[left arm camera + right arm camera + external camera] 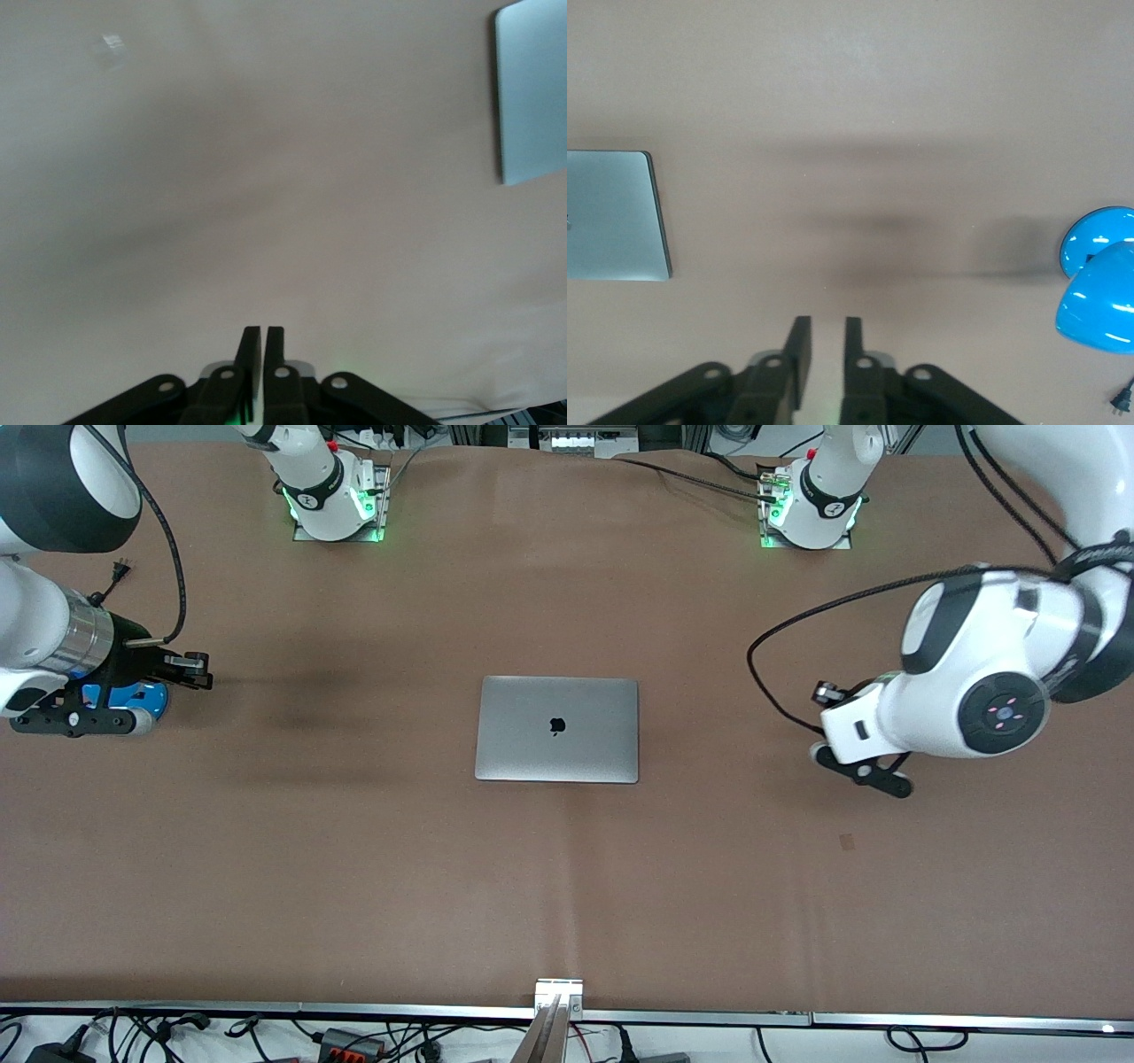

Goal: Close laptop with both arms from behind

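Laptop (557, 729) is lying flat w/ lid fully down, apple logo showing, at about the middle of the brown bench (354, 868). Both arms are hanging clear of it, well apart from it, one toward each end of the bench. Left tool (263, 339) is hovering over bare bench at the left arm's end, fingers pressed together, gripping nothing. Right tool (824, 329) is hovering over bench at the right arm's end, fingers slightly parted w/ a narrow gap, also gripping nothing. A blue round object (1099, 279) is sitting near the right tool.
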